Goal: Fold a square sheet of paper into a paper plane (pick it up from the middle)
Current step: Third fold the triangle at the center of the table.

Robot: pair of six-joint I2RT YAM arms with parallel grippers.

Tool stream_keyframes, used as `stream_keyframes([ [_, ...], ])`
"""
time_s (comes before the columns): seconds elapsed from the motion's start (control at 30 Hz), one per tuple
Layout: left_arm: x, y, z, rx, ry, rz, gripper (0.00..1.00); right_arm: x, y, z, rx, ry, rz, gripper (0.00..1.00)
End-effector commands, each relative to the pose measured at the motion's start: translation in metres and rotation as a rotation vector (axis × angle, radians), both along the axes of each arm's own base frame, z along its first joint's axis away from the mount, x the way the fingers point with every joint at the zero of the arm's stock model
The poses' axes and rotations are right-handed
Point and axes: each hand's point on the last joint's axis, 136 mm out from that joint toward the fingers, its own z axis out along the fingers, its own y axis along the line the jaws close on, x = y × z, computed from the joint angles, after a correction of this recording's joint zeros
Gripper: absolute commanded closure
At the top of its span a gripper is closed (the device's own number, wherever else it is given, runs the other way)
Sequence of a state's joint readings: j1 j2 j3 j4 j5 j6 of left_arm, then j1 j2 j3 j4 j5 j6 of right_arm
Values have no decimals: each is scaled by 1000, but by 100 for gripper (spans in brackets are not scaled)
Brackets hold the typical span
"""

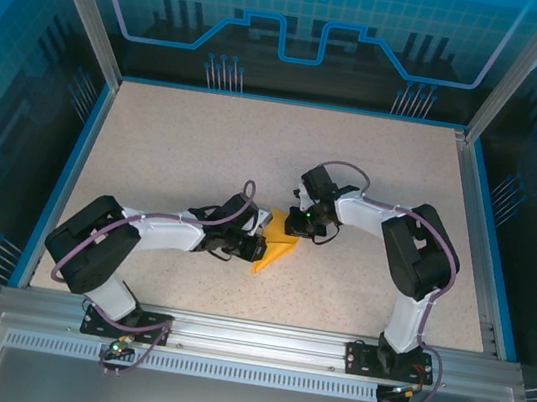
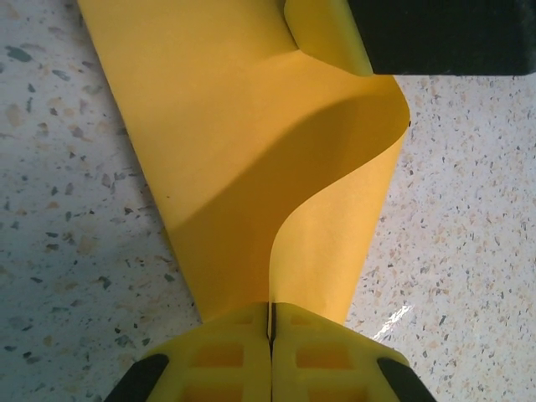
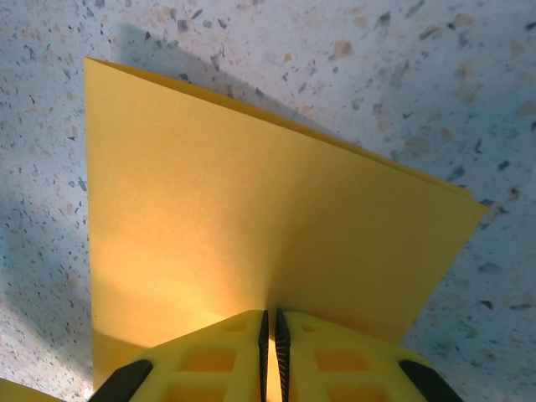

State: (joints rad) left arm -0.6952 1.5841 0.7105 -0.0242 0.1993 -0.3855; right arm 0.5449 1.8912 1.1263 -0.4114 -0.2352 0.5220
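The left jaws are clamped on an edge of the paper [image 2: 226, 142] and the right jaws are part open over it, seemingly to curl one flap over above the desk [image 2: 67, 209] for a fold

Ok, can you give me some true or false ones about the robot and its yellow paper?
1. The left gripper is pinching the paper. True.
2. The paper is blue. False: it is orange-yellow.
3. The right gripper is part open over the paper. True.
4. The paper is one flat sheet. False: it is folded over, and it bends in a curve in the left wrist view.
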Motion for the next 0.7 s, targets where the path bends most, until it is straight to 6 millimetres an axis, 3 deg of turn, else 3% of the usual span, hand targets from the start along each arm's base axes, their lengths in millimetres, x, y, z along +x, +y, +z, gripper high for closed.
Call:
stream_keyframes([
  [0.0, 6, 1, 3, 9, -15, 1, 93, -8, -7, -11, -65, 36, 4, 85],
  [0.67, 11, 8, -7, 78, -5, 12, 93, -8, -7, -11, -65, 38, -1, 85],
])
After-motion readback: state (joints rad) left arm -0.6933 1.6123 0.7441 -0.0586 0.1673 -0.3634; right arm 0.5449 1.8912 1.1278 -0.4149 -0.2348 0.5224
